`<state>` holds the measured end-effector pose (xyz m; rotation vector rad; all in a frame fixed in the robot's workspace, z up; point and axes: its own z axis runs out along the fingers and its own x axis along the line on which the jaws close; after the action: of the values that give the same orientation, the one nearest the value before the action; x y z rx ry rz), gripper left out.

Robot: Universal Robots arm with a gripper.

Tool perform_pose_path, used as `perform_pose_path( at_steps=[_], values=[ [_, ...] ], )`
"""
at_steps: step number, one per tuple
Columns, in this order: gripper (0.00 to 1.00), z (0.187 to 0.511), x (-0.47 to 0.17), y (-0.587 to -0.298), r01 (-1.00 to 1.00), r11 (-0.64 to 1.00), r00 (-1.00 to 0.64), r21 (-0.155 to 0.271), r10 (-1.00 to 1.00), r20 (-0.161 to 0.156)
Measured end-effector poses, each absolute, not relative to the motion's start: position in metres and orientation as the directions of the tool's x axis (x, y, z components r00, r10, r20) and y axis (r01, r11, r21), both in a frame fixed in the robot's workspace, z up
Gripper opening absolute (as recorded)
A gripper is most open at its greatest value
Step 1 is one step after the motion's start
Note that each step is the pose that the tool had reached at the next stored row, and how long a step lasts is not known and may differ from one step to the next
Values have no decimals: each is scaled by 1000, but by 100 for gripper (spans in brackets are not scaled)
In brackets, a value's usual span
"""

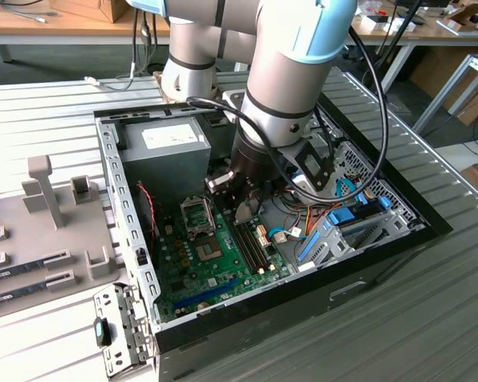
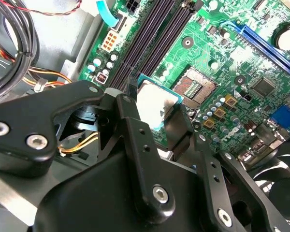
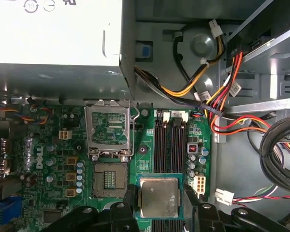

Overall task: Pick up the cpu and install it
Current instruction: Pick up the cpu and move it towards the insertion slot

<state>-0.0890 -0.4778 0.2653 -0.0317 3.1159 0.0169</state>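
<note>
While the gripper hangs low inside the open computer case, we see its two black fingers clamped on opposite edges of the cpu, so it is closed on that chip and carrying it. We make out the cpu in both wrist views as a flat silvery square with a thin green rim, its metal face toward the cameras. It sits just beside the socket, off to one side of it and over the dark memory slots that run alongside the socket on the green circuit board. The socket lies bare, its grid of contacts uncovered, and its metal bracket is swung back from it, on the side toward the grey power supply box. Beyond the memory slots from the socket, a bundle of coloured wires crosses the case wall. From the exterior view we cannot tell how far above the board the cpu is.
</note>
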Motion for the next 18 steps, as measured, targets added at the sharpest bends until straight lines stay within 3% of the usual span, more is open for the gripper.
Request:
perform_pose_path(
  at_steps=[18],
  values=[
    [47, 264, -94, -479, -21, 1000, -999, 11, -20, -26]
  ],
)
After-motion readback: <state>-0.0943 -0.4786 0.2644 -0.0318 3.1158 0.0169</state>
